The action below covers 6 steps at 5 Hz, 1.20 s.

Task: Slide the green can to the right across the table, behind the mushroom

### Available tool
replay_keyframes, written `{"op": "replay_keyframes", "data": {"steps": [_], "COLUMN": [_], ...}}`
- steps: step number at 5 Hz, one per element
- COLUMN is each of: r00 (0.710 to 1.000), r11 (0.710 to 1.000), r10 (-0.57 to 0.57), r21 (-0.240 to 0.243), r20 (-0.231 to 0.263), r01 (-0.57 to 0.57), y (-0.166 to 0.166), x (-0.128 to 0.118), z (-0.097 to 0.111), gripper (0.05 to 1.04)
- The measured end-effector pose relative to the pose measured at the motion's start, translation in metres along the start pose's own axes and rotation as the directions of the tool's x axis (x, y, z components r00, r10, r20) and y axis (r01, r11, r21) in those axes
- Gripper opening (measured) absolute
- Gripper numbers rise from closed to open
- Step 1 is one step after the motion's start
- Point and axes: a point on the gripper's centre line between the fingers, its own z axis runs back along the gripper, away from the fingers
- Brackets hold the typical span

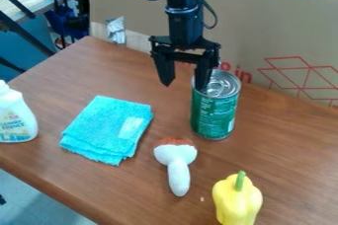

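The tall green metal can with a silver lid [214,105] stands upright on the brown wooden worktop [99,184]. The black two-finger claw [184,87] hangs spread wide, empty, one fingertip overlapping the lid's edge; contact is unclear. Centring both fingers around the can would give a squarer grip, best kept clear of the folded turquoise cloth [105,128] nearby.
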Motion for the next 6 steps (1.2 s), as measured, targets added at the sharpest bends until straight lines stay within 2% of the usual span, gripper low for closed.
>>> {"op": "replay_keyframes", "data": {"steps": [1, 2, 3, 4, 5, 6], "r00": [1.000, 0.998, 0.989, 0.949, 0.935, 0.964], "r11": [1.000, 0.997, 0.988, 0.986, 0.991, 0.997], "r10": [-0.007, 0.014, 0.064, 0.108, 0.101, 0.076], "r21": [-0.004, -0.073, -0.146, -0.156, -0.112, -0.050], "r20": [0.013, 0.062, 0.136, 0.297, 0.341, 0.256], "r01": [0.007, -0.009, -0.044, -0.063, -0.066, -0.066], "y": [-0.003, 0.006, 0.026, 0.059, 0.075, 0.085], "x": [-0.006, -0.011, -0.018, -0.044, -0.067, -0.088], "z": [0.002, 0.013, 0.038, 0.095, 0.110, 0.111], "gripper": [1.002, 1.002, 1.002, 1.002, 1.002, 1.001]}}
